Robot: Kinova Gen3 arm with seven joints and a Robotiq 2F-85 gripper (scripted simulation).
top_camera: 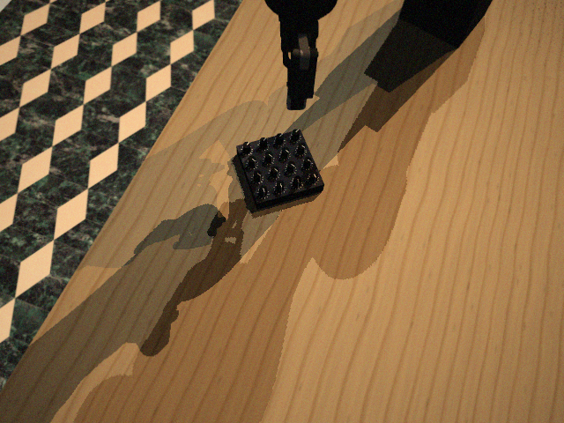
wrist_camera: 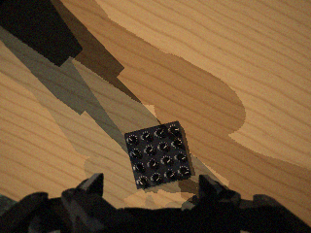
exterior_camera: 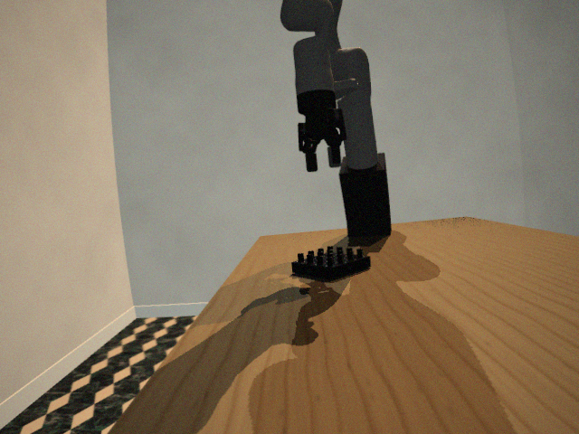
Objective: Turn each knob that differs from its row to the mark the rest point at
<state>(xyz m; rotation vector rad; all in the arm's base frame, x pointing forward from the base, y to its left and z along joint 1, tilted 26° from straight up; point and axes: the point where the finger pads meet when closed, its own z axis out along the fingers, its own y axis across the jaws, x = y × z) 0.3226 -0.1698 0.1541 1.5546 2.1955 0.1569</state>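
Note:
The black knob box (top_camera: 278, 163) (exterior_camera: 327, 272) (wrist_camera: 158, 154) lies flat on the table with its knobs upward, in four rows of four. White ring marks and short white lines show on the knobs, but they are too small and dark to read each direction surely. The socket and the printed names cannot be made out, so I cannot tell the rear side. My gripper (top_camera: 296, 107) (exterior_camera: 322, 166) (wrist_camera: 151, 184) is open and empty, pointing down, well above the table. In the top view it appears beyond the box, toward the arm's base.
The wooden table (top_camera: 410, 295) (exterior_camera: 397, 373) carries the box and the arm's black base (top_camera: 437, 22) (exterior_camera: 366, 205) (wrist_camera: 39, 29). Dark arm shadows fall over and around the box. The table's edge runs along the left in the top view, with the chequered floor (top_camera: 33, 204) beyond.

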